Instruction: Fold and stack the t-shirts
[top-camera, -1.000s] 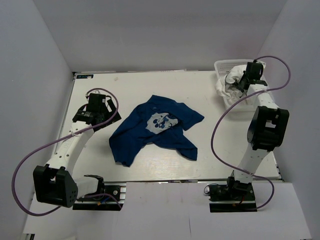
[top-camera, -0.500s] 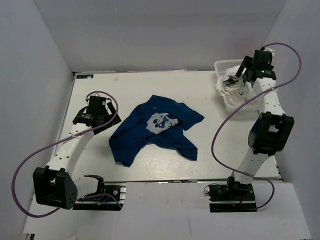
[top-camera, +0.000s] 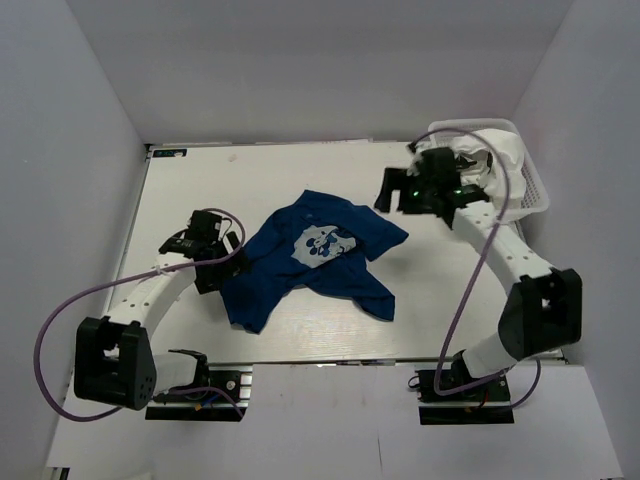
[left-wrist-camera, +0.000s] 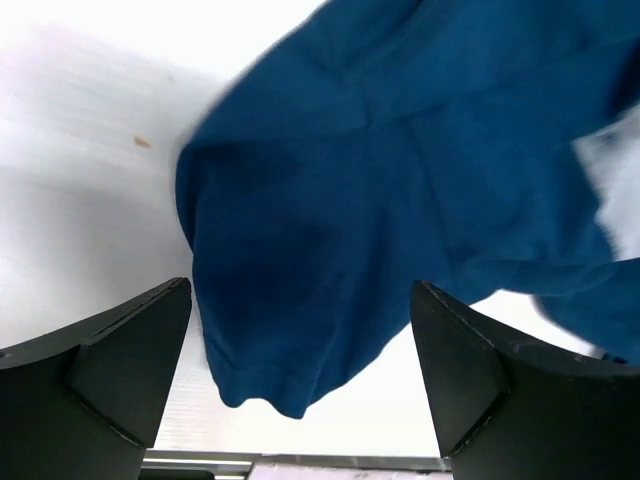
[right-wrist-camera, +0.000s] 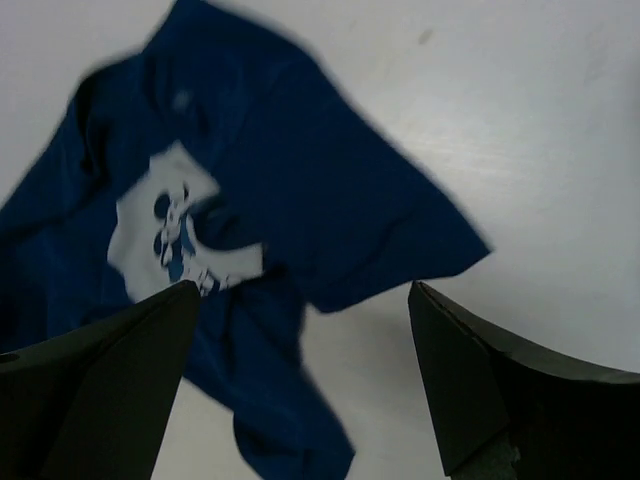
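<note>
A navy blue t-shirt (top-camera: 315, 255) with a pale cartoon-mouse print (top-camera: 322, 243) lies crumpled and spread in the middle of the table. My left gripper (top-camera: 222, 272) is open at the shirt's left hem; the left wrist view shows the blue cloth (left-wrist-camera: 400, 180) just ahead of the open left gripper (left-wrist-camera: 300, 385). My right gripper (top-camera: 393, 190) hangs open above the table by the shirt's right sleeve. The right wrist view looks down on the shirt (right-wrist-camera: 300, 180) and its print (right-wrist-camera: 180, 235), with nothing in the right gripper (right-wrist-camera: 300, 395). A white t-shirt (top-camera: 488, 160) sits bunched in the basket.
The white lattice basket (top-camera: 532, 185) stands at the table's back right corner, against the right wall. Bare white tabletop (top-camera: 450, 290) lies right of and in front of the navy shirt. Purple cables loop from both arms.
My right gripper opened over the basket, left the white shirt there and swung left to the navy shirt's right sleeve. My left gripper moved right and nearer, to the shirt's left hem.
</note>
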